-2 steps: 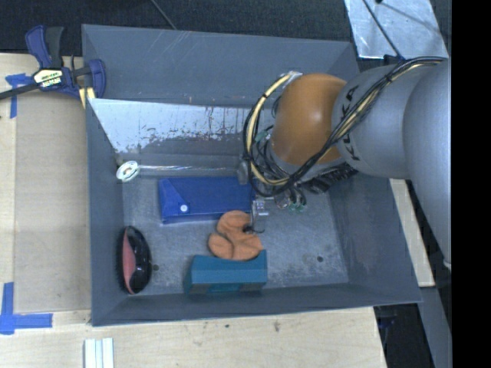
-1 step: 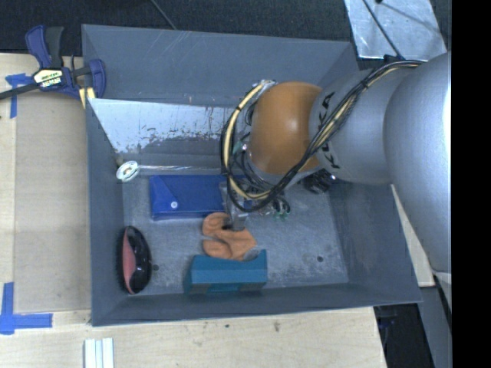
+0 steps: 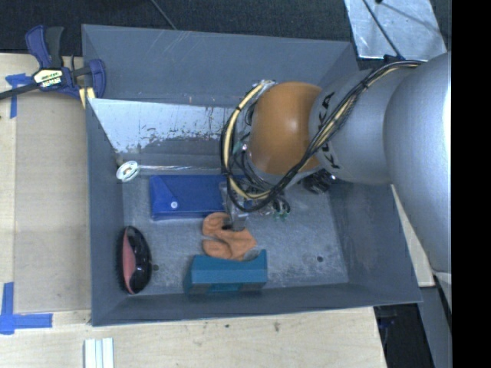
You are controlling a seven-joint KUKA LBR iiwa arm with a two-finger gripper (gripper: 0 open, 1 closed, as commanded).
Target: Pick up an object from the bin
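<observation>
The end effector (image 3: 235,219) hangs low inside the grey metal bin (image 3: 311,240), its tip at the upper end of a soft, lumpy orange-tan cloth thing (image 3: 228,241) near the middle of the bin floor; the tip looks to be touching that lump or just above it, and I cannot tell which; whether the end effector is spread or pressed together is hidden by the wrist's cables and its rounded orange cover (image 3: 280,133), so I cannot tell that either.

Close around the lump lie a flat dark-blue rectangular box (image 3: 182,196), just beside it on the upper left, and a teal rectangular foam-like block (image 3: 228,271), touching or nearly touching its lower edge; a black oval thing with a red centre (image 3: 134,259) and a small white ring (image 3: 127,171) lie well apart at the left.

By my reading, the step in hand is the descent onto a thing, with the grasp itself not yet confirmed; nothing is lifted. The next move calls for closing firmly on the cloth's bulk, not a loose fold; then a straight lift, clear of the box and block, since soft fabric may slip or drag a neighbour.
</observation>
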